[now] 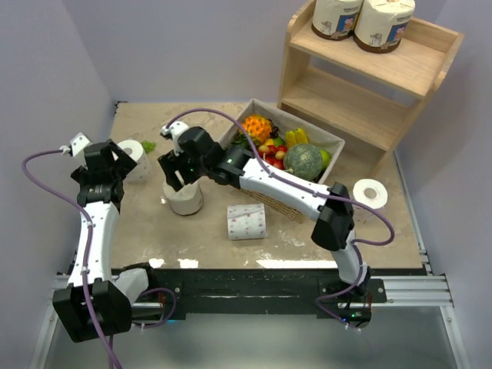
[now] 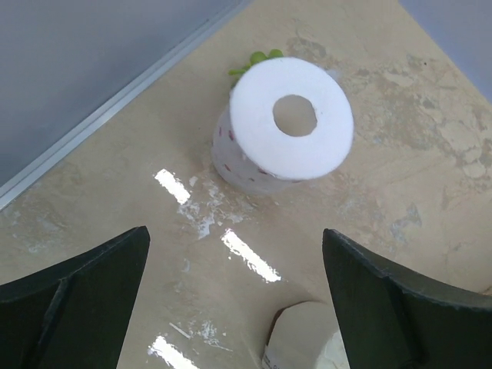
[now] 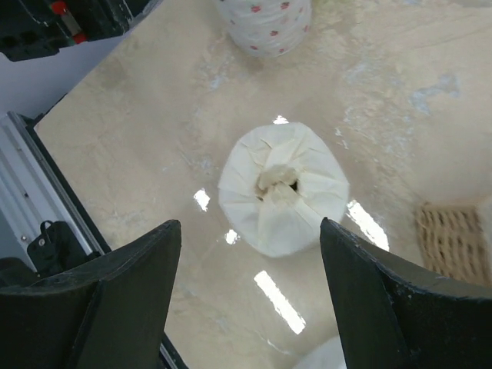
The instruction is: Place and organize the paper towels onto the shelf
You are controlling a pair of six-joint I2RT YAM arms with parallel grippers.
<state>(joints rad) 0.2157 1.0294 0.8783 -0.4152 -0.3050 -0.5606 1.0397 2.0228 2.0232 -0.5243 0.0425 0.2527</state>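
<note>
Two cream-wrapped paper towels (image 1: 360, 21) stand on the top tier of the wooden shelf (image 1: 361, 92). A third wrapped roll (image 3: 283, 188) stands upright on the table, just beyond the spread fingertips of my right gripper (image 3: 250, 227), which is open and holds nothing. A bare white dotted roll (image 2: 290, 123) stands upright at the back left, ahead of my left gripper (image 2: 235, 234), also open and empty. Another white roll (image 1: 246, 221) lies on its side mid-table. A third white roll (image 1: 370, 194) stands at the right, by the basket.
A wicker basket (image 1: 330, 138) full of fruits sits between the arms and the shelf. A small green item (image 2: 257, 60) lies behind the left white roll. The left wall (image 2: 77, 69) runs close beside that roll. My two grippers hang near each other at the left.
</note>
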